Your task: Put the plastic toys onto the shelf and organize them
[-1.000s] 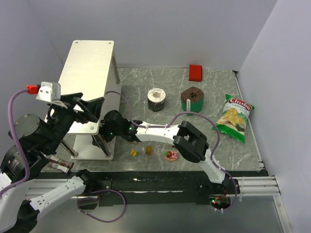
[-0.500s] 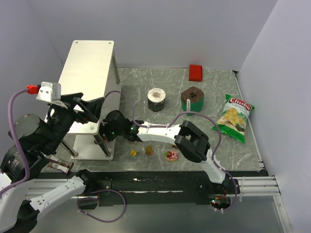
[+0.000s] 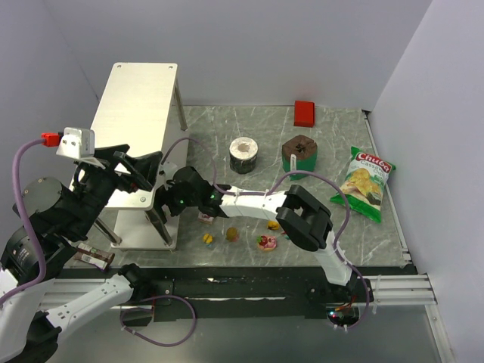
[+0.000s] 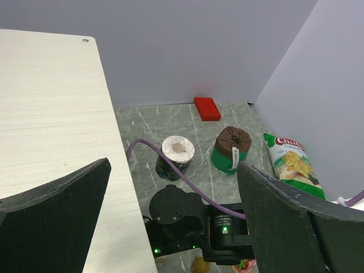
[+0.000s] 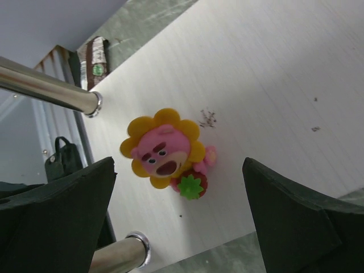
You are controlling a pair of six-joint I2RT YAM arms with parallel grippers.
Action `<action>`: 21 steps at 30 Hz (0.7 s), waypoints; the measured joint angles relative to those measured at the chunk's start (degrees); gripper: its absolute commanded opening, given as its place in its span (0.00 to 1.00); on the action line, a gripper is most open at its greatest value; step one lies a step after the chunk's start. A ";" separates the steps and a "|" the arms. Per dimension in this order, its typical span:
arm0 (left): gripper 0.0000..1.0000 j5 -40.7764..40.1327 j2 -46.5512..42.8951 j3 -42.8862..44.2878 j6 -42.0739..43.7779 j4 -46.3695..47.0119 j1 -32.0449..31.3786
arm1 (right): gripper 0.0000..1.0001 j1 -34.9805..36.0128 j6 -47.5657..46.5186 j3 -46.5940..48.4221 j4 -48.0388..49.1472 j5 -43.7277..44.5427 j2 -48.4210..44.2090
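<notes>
The white-silver shelf stands at the left. My right gripper reaches under its top to the lower tier and is open. In the right wrist view a pink bear toy with yellow petals lies free on the white lower board, between my right gripper's spread fingers. Other toys lie on the table: two yellow ones, a pink-red one, an orange one and a pink one. My left gripper hovers open and empty over the shelf's front right corner.
A white-topped cup, a green and brown cup, a red block and a green chip bag stand behind the toys. Chrome shelf legs flank the right gripper. A wrapped bar lies left of the shelf.
My right gripper has stayed almost in place under the shelf's top. The left arm has not moved.
</notes>
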 measured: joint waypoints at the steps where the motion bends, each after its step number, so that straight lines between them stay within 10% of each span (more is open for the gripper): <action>1: 0.99 0.00 0.00 0.00 -0.07 0.00 0.00 | 1.00 0.00 0.07 0.00 0.11 -0.20 0.00; 21: 0.99 0.00 0.02 0.00 -0.11 0.00 0.00 | 1.00 -2.10 3.30 -1.55 0.52 0.09 -3.72</action>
